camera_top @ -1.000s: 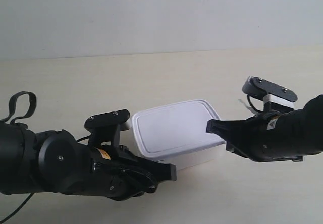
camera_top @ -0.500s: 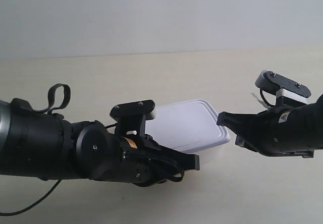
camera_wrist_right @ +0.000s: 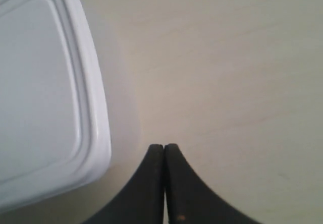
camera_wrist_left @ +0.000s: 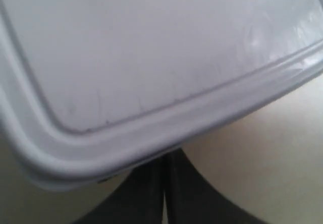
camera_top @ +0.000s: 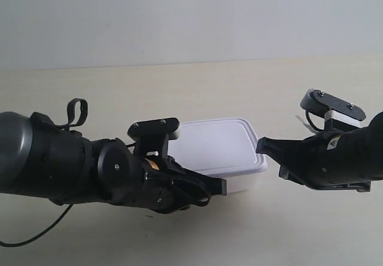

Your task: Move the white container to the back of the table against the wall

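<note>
Jaws on both arms are pressed together, empty; only the left wrist view shows the left jaws reaching under the white container's (camera_wrist_left: 151,57) lid rim, the right jaws just beside it; it sits on the surface (camera_top: 179,92), short of the wall (camera_top: 191,20); the left arm (camera_top: 90,170) has reached further along it than a second ago.

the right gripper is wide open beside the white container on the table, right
No: the right gripper is shut, not wide open; the right wrist view shows its fingers pressed together. It does sit beside the white container on the table.
</note>
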`<act>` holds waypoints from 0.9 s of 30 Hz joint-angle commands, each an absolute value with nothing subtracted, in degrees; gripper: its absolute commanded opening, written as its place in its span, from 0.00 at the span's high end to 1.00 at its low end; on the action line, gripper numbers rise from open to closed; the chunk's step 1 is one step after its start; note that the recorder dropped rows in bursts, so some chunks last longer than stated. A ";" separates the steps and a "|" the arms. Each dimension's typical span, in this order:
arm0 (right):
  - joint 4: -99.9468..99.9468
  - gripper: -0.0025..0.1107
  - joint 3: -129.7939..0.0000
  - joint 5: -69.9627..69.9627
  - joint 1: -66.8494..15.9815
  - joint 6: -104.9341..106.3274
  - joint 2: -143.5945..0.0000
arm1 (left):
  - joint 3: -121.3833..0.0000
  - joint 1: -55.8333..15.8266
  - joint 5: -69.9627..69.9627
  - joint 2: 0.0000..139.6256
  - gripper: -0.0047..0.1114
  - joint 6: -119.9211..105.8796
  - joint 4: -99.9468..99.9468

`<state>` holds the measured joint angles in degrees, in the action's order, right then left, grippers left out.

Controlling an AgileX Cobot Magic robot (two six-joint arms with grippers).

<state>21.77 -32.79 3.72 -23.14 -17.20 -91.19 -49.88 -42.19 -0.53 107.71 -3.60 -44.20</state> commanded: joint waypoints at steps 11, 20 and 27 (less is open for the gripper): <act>23.63 0.98 -36.11 5.90 -24.01 -17.77 -92.26 | -50.13 -40.50 -3.16 107.69 0.96 -7.33 -44.05; 33.84 0.98 -38.67 10.42 -25.37 -5.70 -94.02 | -50.13 -38.85 -2.15 108.72 0.96 -7.85 -44.05; 76.23 0.98 -39.15 17.10 -25.37 30.17 -95.39 | -50.13 -37.77 -1.73 108.72 0.96 -10.22 -44.05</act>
